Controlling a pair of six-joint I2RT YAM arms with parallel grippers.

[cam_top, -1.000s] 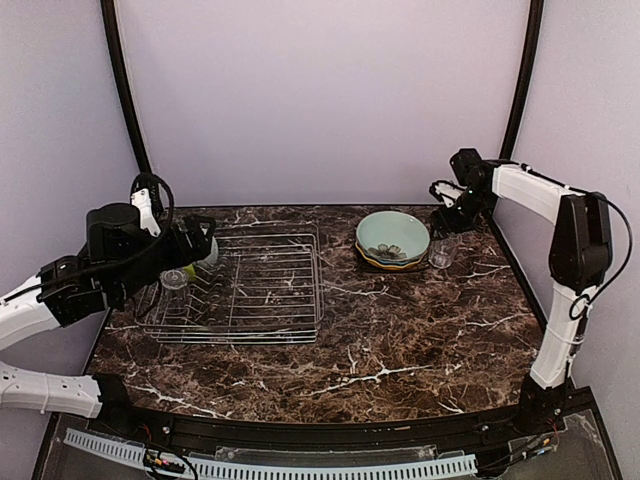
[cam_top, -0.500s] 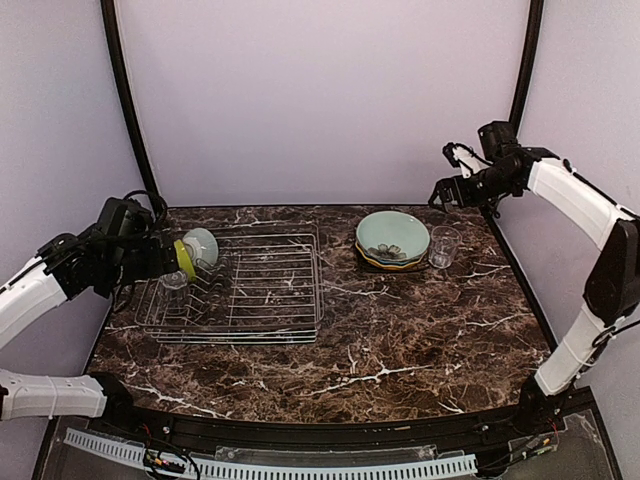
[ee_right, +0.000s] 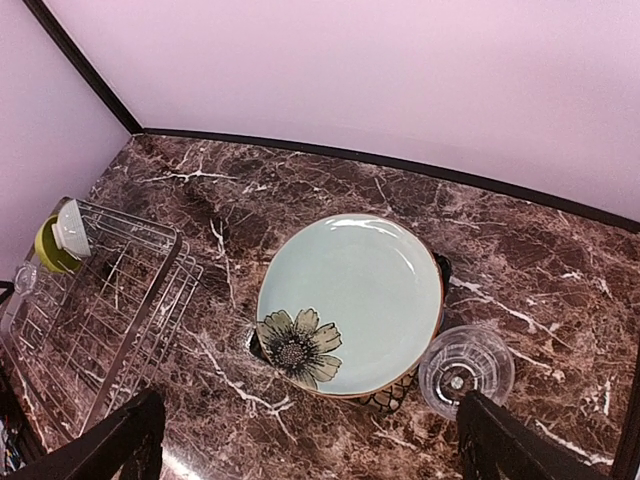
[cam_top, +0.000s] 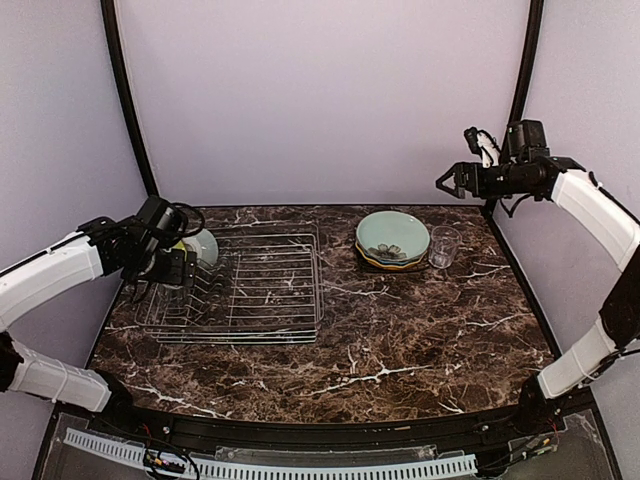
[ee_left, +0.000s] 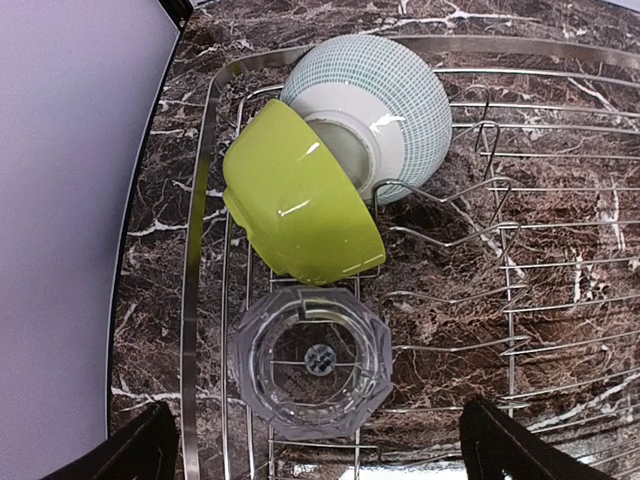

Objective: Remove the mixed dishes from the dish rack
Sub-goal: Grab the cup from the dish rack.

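Observation:
The silver wire dish rack [cam_top: 265, 292] sits at the left of the table. At its left end it holds a yellow-green bowl [ee_left: 300, 205], a small pale-green bowl [ee_left: 385, 105] leaning behind it, and a clear ribbed glass [ee_left: 310, 360]. My left gripper [ee_left: 320, 462] is open and empty, hanging above that glass; in the top view [cam_top: 163, 278] it covers the rack's left end. The large flower plate [ee_right: 350, 300] tops a stack on the black square plate [ee_right: 395, 398]. A second glass [ee_right: 465, 370] stands beside the stack. My right gripper [cam_top: 450, 182] is open, empty, high above them.
The stack of plates [cam_top: 392, 238] and the loose glass [cam_top: 443, 246] stand at the back right of the marble table [cam_top: 400, 340]. The rack also shows at the left edge of the right wrist view [ee_right: 90, 310]. Walls close in the left, back and right sides.
My left gripper has swung down over the rack's left end, above the glass. My right arm has risen and pulled back to the right, away from the loose glass.

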